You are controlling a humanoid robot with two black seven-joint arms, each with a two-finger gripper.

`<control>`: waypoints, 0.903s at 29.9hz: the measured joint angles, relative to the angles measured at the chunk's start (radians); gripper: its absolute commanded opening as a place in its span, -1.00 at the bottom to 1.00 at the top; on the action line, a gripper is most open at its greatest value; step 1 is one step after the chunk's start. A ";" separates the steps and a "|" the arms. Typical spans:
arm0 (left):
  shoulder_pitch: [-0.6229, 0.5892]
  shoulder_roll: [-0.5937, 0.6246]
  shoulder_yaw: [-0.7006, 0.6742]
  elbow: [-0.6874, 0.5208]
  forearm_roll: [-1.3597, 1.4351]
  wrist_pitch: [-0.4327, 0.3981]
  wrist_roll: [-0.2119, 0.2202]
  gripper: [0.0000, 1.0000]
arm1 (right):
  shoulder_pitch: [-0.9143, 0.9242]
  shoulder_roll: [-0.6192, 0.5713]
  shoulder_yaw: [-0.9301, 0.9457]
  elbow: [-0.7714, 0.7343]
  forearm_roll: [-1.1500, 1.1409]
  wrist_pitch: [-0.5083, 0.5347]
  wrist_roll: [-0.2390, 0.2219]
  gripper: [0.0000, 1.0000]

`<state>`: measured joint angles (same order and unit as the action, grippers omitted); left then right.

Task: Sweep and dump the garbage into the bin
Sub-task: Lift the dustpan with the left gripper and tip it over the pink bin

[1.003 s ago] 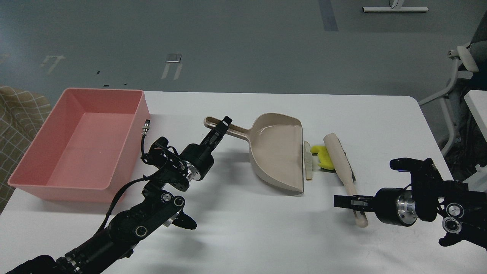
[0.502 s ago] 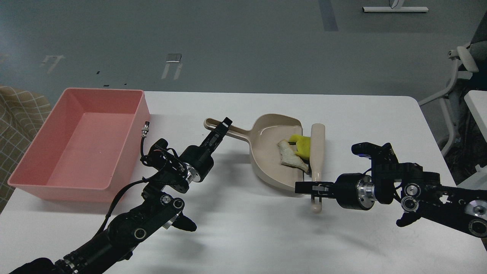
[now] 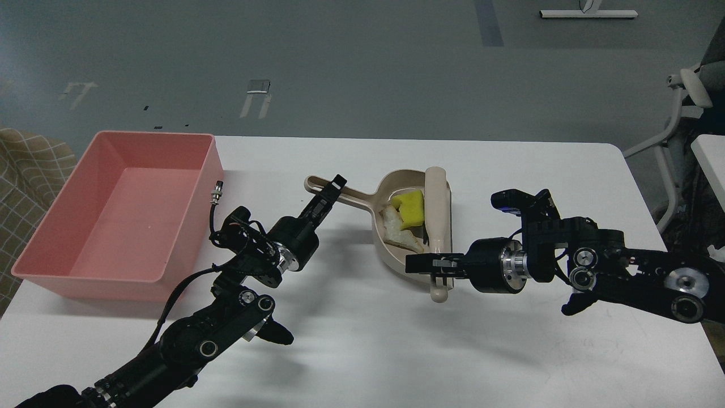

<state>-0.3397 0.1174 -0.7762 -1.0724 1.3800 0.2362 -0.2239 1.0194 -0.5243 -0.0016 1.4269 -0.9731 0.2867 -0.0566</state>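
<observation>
The garbage lies inside the beige dustpan [image 3: 391, 245]: the yellow chunk [image 3: 410, 207] and the whitish rough strip [image 3: 396, 230]. The beige brush [image 3: 435, 215] lies across the pan's mouth, pressing the garbage toward the pan's back. My right gripper [image 3: 433, 266] is shut on the brush's handle end. My left gripper [image 3: 331, 191] is shut on the dustpan's long handle [image 3: 345, 194]. The salmon-pink bin [image 3: 122, 212] stands at the table's left, with nothing in it.
The white table [image 3: 362, 351] reaches its far edge just behind the bin and pan. A checkered cloth [image 3: 28, 164] lies left of the bin. A white chair frame [image 3: 679, 113] stands off the table's right.
My right gripper has swept the brush leftward, pushing the yellow chunk and whitish strip from beside the pan's mouth to deep inside the dustpan. The left gripper has kept hold of the handle.
</observation>
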 measured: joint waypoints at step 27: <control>0.006 0.162 -0.056 -0.136 -0.372 -0.034 -0.010 -1.00 | 0.016 -0.614 0.020 0.304 0.013 0.008 0.005 -1.00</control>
<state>-0.3334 0.2795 -0.8319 -1.2088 1.0085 0.2020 -0.2334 1.0352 -1.1386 0.0184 1.7310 -0.9603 0.2945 -0.0516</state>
